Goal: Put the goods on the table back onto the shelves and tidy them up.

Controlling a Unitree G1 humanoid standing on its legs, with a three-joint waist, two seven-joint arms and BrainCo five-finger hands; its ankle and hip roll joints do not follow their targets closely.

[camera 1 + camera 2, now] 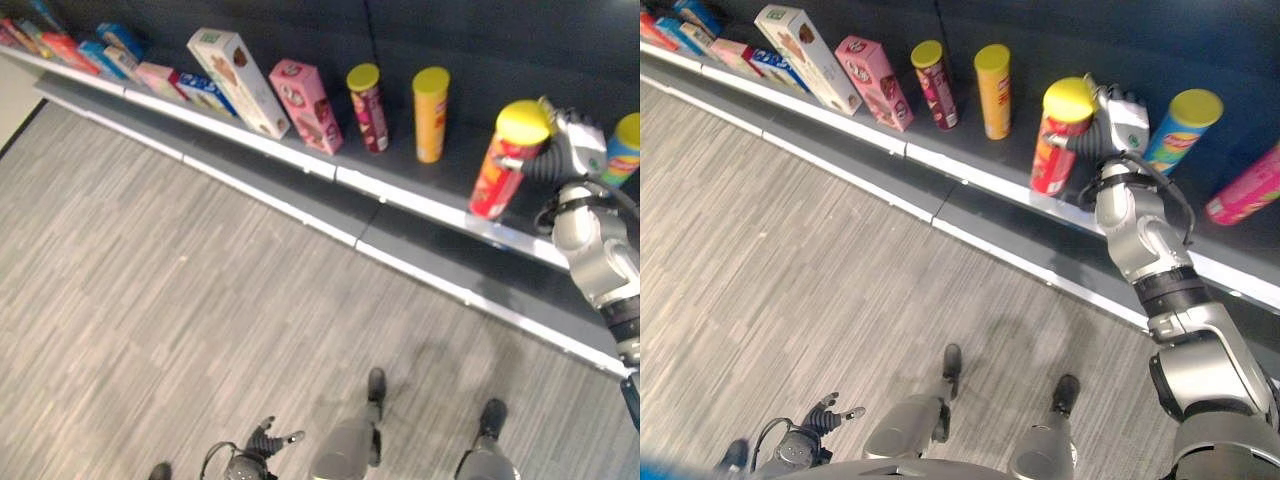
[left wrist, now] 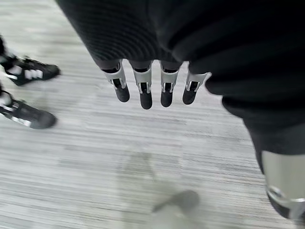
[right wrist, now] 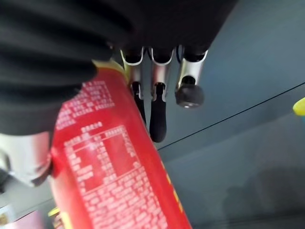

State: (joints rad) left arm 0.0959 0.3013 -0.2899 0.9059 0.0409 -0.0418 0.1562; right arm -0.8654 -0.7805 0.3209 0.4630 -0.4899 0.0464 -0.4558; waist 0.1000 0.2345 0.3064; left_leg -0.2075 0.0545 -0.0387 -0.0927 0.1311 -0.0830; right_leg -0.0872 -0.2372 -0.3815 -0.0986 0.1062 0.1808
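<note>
A red can with a yellow lid (image 1: 495, 170) is held slightly tilted above the front edge of the dark shelf (image 1: 400, 195). My right hand (image 1: 575, 145) is shut on its upper part, just under the lid. In the right wrist view the red can (image 3: 119, 181) lies between the thumb and the fingers (image 3: 157, 114). My left hand (image 1: 262, 440) hangs low over the grey floor, away from the shelf. Its fingers (image 2: 143, 90) are straight and hold nothing.
Left of the red can stand an orange can (image 1: 431, 115), a dark red can (image 1: 368, 107), a pink box (image 1: 310, 105), a white box (image 1: 238, 68) and several smaller boxes. To its right are a blue-green can (image 1: 1180, 130) and a pink can (image 1: 1245, 190). A person's shoes (image 2: 28, 71) are by my left hand.
</note>
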